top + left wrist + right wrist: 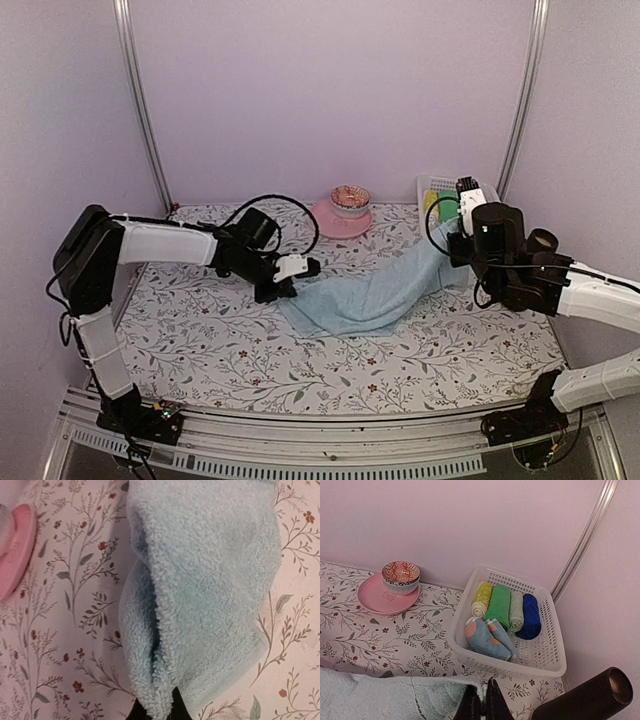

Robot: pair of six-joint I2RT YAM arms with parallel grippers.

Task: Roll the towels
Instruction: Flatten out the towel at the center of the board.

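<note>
**Item inspected:** one pale blue towel (365, 295), fleecy, stretched between the two grippers.

**Left end:** The far-left corner is pinched by the left gripper (280, 292). In the left wrist view the dark fingertips (177, 707) are pressed together on a bunched corner. The cloth spreads away ahead of them in a loose fold over the floral table cover (200, 340).

**Right end:** The opposite end is pinched by the right gripper (456, 252), with its fingers (470, 705) closed on the towel's edge. This end is lifted off the table. From there the cloth sags down toward the left gripper, where it lies flat.

**Surroundings:**
- A white slotted basket (520, 666) stands ahead of the right gripper and slightly to its right.
- The basket holds four rolled cloths (499, 605) side by side: yellow, green, pale grey-green and dark blue.
- On the gripper's side of the rolls lie blue cloths with orange patches (485, 639); how they are folded cannot be told.
- A pink plate (375, 602) sits ahead and to the left of the right gripper, carrying a red-patterned bowl (401, 575).
- The plate lies ahead of the left gripper and slightly to its right, apart from the towel.
</note>
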